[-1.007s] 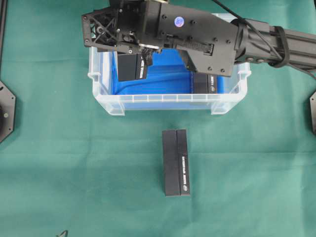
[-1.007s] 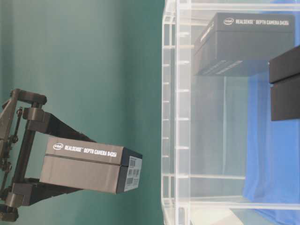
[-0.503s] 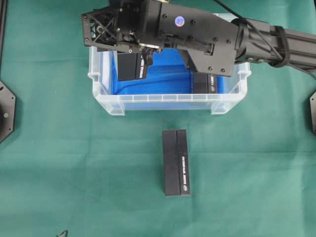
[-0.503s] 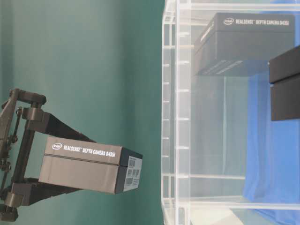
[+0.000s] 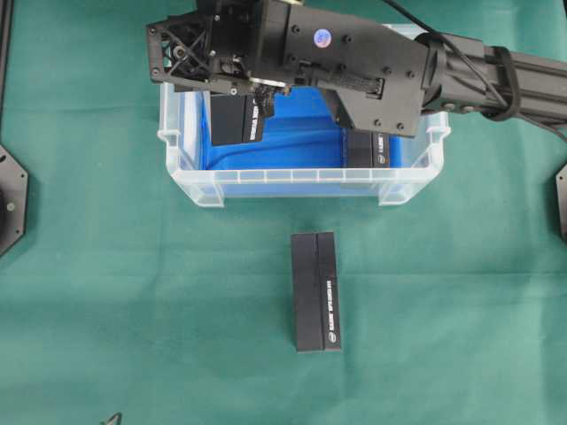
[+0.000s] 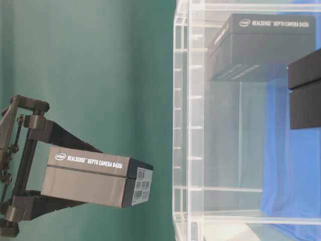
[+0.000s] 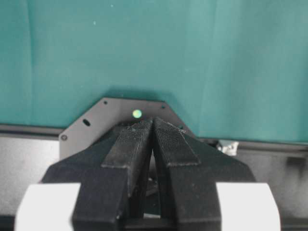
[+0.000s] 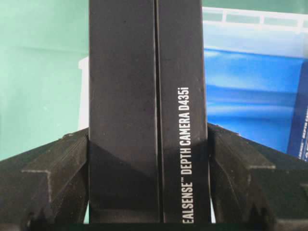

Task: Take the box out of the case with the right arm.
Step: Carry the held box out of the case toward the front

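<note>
Right gripper (image 8: 149, 192) clamping black RealSense D435i box (image 8: 149, 96) between both fingers, holding it above case (image 5: 301, 184). Second identical box (image 5: 368, 149) lying inside case, beside gripper. Third box (image 5: 316, 291) lying on green cloth (image 5: 133, 310), well apart. Left gripper (image 7: 153, 144) fingers pressing together, empty.

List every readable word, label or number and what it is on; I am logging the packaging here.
"REALSENSE DEPTH CAMERA D435i", with a small logo: held box, table-level view.
Same text, ending "D435i": box in the case.
"...EALSENSE DEPTH CAMERA D435i": held box, right wrist view, between the right gripper jaws.
Barcode label on the held box's end: too small.
White print on the table box: too small.
</note>
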